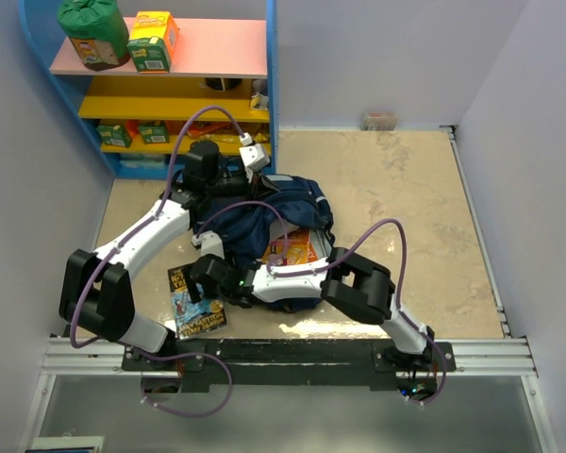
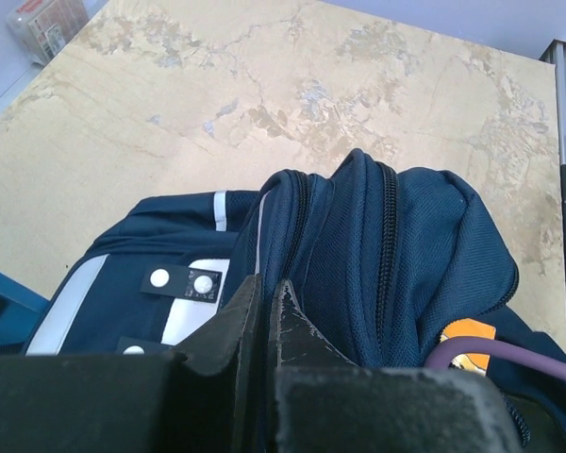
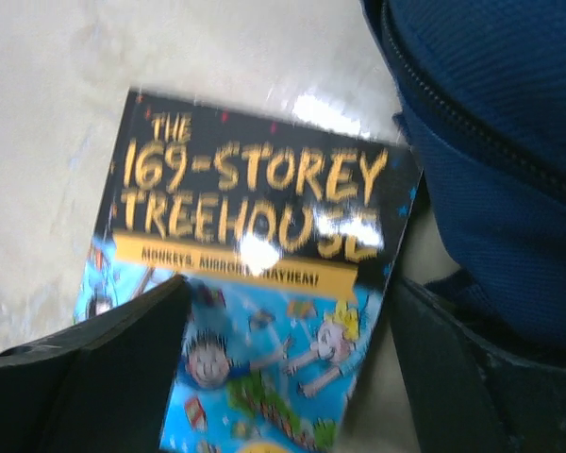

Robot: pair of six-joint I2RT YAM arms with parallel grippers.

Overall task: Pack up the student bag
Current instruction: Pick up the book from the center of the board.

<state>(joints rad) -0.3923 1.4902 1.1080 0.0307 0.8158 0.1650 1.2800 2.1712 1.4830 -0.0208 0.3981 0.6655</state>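
2 arms share the beige marbled tabletop (image 1: 415,198). The largest thing on it, the navy-blue fabric student bag (image 1: 264,212), lies slumped in the left half toward the far-left corner, just in front of the blue shelf unit (image 1: 170,61). The left gripper (image 2: 267,297) is pinched tight on a fold of the bag's fabric beside the zip, apparently to hold the mouth up. The right gripper (image 3: 288,302) hangs with its jaws spread wide over the glossy paperback book (image 3: 255,226) titled "The 169-Storey Treehouse". That book lies flat toward the near edge, left of centre, just beside the bag's near-left flank. 1 finger sits over the left part of the cover and the other just past its right edge. An orange-covered item (image 1: 300,247) shows at the bag's near side; whether it is inside or under the bag I cannot tell.

The step in hand looks like picking up the book for packing. To do it well, shift slightly left so both fingers clear the covers, then descend until the tips meet the tabletop. Close across the width so the thin book bows and lifts. The shiny cover will likely slip, so squeeze firmly, and avoid trapping bag fabric under the right finger. The left grip should lift the opening wide enough for the book to enter edge first.
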